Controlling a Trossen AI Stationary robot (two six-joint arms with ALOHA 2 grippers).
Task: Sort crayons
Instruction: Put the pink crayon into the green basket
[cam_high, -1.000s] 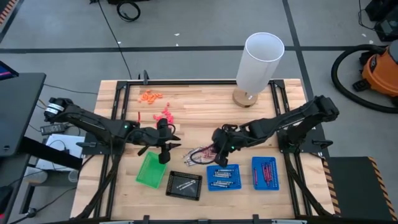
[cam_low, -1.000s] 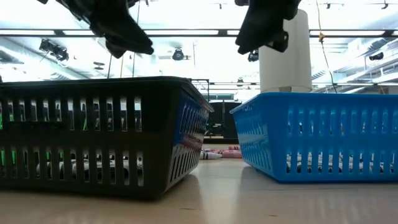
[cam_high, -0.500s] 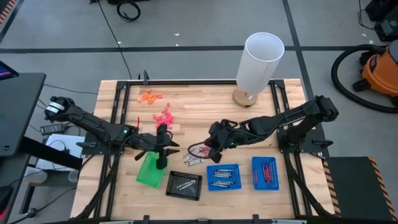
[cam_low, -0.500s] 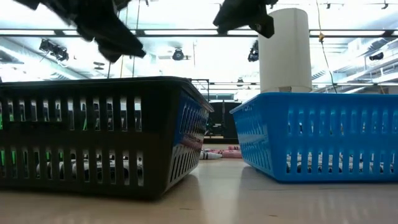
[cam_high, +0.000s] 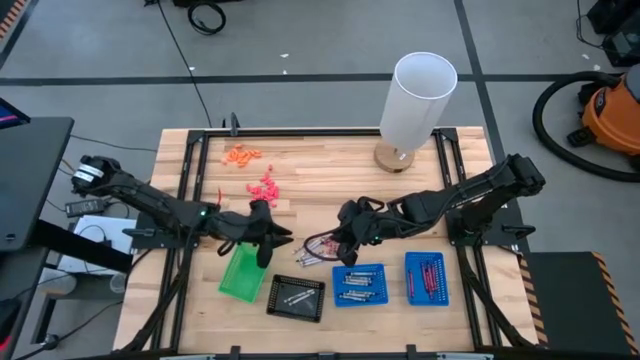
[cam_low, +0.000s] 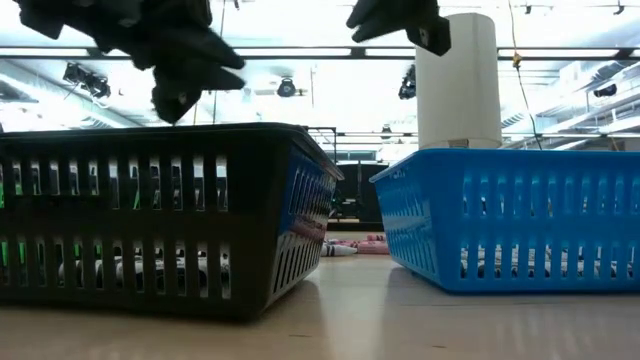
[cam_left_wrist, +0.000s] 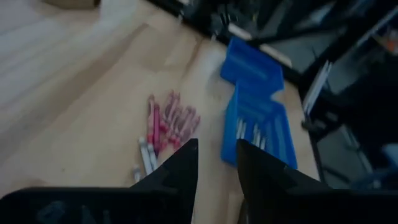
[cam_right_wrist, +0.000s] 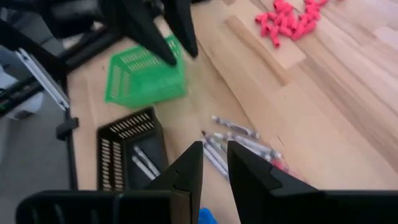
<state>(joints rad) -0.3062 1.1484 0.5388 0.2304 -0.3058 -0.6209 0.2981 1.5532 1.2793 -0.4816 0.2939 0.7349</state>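
Note:
A loose pile of maroon and grey-white crayons (cam_high: 318, 248) lies on the wooden table between my two grippers. It also shows in the left wrist view (cam_left_wrist: 165, 127) and the right wrist view (cam_right_wrist: 242, 143). My left gripper (cam_high: 268, 245) is open and empty, above the far right corner of the green tray (cam_high: 242, 272). Its fingers (cam_right_wrist: 143, 31) point mostly sideways and stand apart. My right gripper (cam_high: 338, 248) is open and empty, above the right side of the pile. Both hang well above the trays in the low view.
Along the near edge stand a black tray (cam_high: 296, 296) and a blue tray (cam_high: 358, 285), both with grey-white crayons, and a blue tray (cam_high: 426, 278) with red ones. Pink bits (cam_high: 266, 186), orange bits (cam_high: 241, 154) and a tall white cylinder (cam_high: 420, 95) stand farther back.
My right gripper has gone up a little and slightly toward the table's left, still above the crayon pile. My left gripper has turned and dipped a little by the green tray's far corner. The crayons and trays have not moved.

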